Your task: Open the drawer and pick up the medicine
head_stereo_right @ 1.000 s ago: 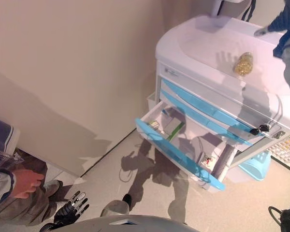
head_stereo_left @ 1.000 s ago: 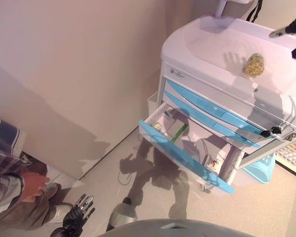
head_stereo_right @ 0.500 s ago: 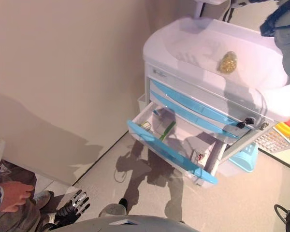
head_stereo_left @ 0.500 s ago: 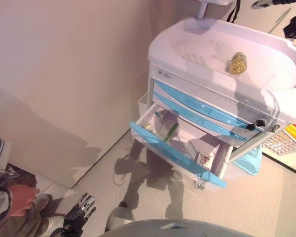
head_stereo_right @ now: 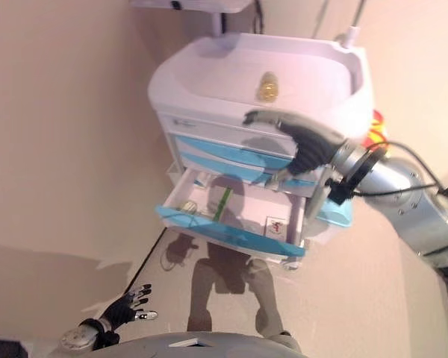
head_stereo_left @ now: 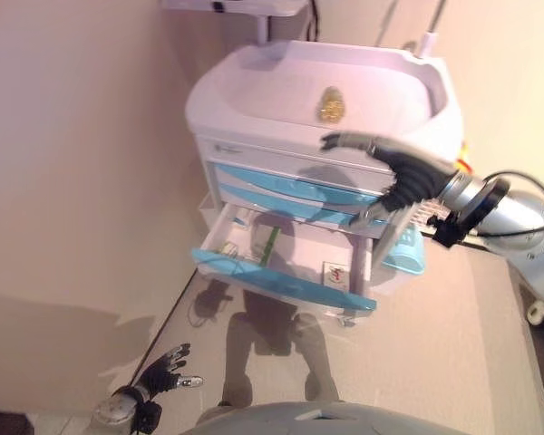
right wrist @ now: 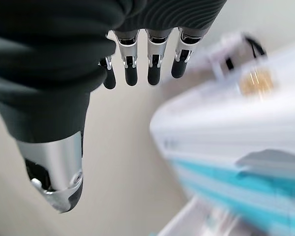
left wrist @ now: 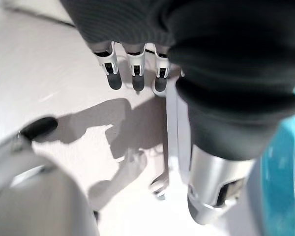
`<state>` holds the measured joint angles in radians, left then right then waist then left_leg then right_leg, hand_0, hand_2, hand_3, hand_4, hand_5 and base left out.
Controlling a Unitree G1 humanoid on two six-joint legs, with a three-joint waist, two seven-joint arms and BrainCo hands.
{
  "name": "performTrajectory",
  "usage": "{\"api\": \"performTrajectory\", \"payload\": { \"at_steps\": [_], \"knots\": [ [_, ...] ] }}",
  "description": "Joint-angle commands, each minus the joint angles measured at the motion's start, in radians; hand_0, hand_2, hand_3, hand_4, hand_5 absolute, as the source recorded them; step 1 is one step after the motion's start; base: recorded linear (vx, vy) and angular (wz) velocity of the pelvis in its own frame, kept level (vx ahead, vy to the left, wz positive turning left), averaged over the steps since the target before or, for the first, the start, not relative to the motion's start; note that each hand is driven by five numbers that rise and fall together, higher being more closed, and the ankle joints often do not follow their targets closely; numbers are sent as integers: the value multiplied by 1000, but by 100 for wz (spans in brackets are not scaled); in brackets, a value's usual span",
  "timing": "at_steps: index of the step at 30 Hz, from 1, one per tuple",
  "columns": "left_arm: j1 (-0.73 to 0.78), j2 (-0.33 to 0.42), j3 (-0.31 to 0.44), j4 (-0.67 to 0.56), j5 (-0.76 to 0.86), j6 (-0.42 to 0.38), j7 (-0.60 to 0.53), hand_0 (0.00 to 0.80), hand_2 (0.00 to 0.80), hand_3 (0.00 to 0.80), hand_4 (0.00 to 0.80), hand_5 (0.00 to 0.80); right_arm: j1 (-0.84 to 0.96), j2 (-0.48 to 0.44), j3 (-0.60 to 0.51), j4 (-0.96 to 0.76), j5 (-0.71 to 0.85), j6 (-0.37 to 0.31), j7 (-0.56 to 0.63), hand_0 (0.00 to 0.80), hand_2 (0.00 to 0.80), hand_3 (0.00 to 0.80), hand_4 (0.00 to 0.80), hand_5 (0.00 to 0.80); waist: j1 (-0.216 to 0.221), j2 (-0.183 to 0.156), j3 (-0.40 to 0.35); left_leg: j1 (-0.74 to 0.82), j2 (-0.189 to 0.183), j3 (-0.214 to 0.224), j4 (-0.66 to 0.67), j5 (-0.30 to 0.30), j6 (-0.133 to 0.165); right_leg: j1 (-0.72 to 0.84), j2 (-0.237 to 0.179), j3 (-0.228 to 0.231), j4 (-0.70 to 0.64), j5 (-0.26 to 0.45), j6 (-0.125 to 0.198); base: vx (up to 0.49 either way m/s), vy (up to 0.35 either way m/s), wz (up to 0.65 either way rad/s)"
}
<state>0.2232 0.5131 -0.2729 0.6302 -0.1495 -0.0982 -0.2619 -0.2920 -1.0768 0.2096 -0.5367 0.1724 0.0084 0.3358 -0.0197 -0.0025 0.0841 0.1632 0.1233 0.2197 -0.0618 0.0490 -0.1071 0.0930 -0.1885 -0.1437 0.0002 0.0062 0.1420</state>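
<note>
I have the drawer already standing pulled out from the cart, so I judge the opening step done and the pick-up still ahead; my right robot hand hangs in front of the cart's upper drawer fronts, above the open drawer, with fingers straight and spread and nothing in it; my left robot hand is low by the floor, well apart from the cart, fingers relaxed and empty. Inside the drawer I see a small white packet near its right end and a green strip-like item with some small things toward its left end; which of these is the medicine I cannot tell for certain; a jar of yellowish contents also stands on the cart's top, which may be medicine too. The next move, as I judge it, calls for lowering the right robot hand into the drawer cavity and curling round one packet; the blue drawer front forms a lip on my near side and the closed drawers above overhang the back, so the way in is from above, between those two edges; the right side wall of the drawer sits close to the white packet, leaving little finger room there; the floor before the cart gives open room for the arm.
</note>
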Motion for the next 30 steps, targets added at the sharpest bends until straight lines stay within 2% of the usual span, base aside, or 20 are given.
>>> {"api": "performTrajectory", "payload": {
  "at_steps": [1, 2, 5, 6, 11, 15, 18, 24, 30],
  "knots": [
    [-112, 74, -71, -5, 161, -85, 51, 0, 0, 0, 0, 0, 42, 28, -60, -51, 115, -90, 100, 0, 0, 0, 0, 0, -20, -9, 22, -16, 39, 3, 122, -97, 36, -53, -41, -2, 72, 26, 29, -47, -21, -21],
    [-123, 76, -83, -2, 179, -91, 60, 0, 0, 0, 0, 0, 64, 34, -67, -51, 139, -84, 104, 0, 0, 0, 0, 0, -24, -9, 24, -16, 40, 8, 124, -99, 36, -56, -40, 2, 72, 27, 29, -45, -19, -22],
    [-181, 91, -151, -2, 258, -98, 102, 0, 0, 0, 0, 0, 162, 76, -61, -48, 176, -138, 178, 0, 0, 0, 0, 0, -69, -4, 44, -19, 45, 38, 140, -104, 35, -80, -33, 30, 77, 32, 33, -69, -19, -34],
    [-196, 91, -166, 2, 267, -97, 110, 0, 0, 0, 0, 0, 174, 79, -57, -47, 208, -137, 199, 0, 0, 0, 0, 0, -76, -3, 49, -21, 47, 44, 144, -105, 35, -85, -32, 35, 79, 33, 34, -56, -11, -23],
    [-282, 87, -230, 46, 315, -103, 130, 0, 0, 0, 0, 0, 222, 128, 0, 1, 365, -75, 336, 0, 0, 0, 0, 0, -118, 1, 75, -29, 52, 76, 158, -111, 31, -122, -28, 63, 89, 39, 35, -35, -28, -15],
    [-366, 85, -265, 102, 281, -109, 171, 0, 0, 0, 0, 0, 260, 177, 72, 76, 382, -1, 344, 0, 0, 0, 0, 0, -162, 5, 123, -56, 65, 100, 184, -115, 23, -186, -20, 99, 116, 42, 34, -105, -32, -26],
    [-411, 80, -265, 155, 245, -131, 214, 0, 0, 0, 0, 0, 302, 216, 99, 163, 367, 29, 322, 0, 0, 0, 0, 0, -201, 7, 170, -79, 76, 121, 196, -112, 17, -237, -8, 127, 135, 46, 27, -140, 2, -29],
    [-487, 116, -211, 247, 75, -170, 268, 0, 0, 0, 0, 0, 396, 238, 80, 358, 332, -30, 319, 0, 0, 0, 0, 0, -297, 15, 251, -112, 92, 164, 235, -127, -1, -310, 20, 186, 160, 34, 14, -37, 58, -33],
    [-587, 208, -126, 353, -118, -202, 264, 0, 0, 0, 0, 0, 426, 211, 26, 461, 376, -90, 339, 0, 0, 0, 0, 0, -358, 12, 323, -199, 121, 188, 322, -69, -30, -426, 59, 223, 224, 19, -19, -40, 30, -39]
  ]
}}
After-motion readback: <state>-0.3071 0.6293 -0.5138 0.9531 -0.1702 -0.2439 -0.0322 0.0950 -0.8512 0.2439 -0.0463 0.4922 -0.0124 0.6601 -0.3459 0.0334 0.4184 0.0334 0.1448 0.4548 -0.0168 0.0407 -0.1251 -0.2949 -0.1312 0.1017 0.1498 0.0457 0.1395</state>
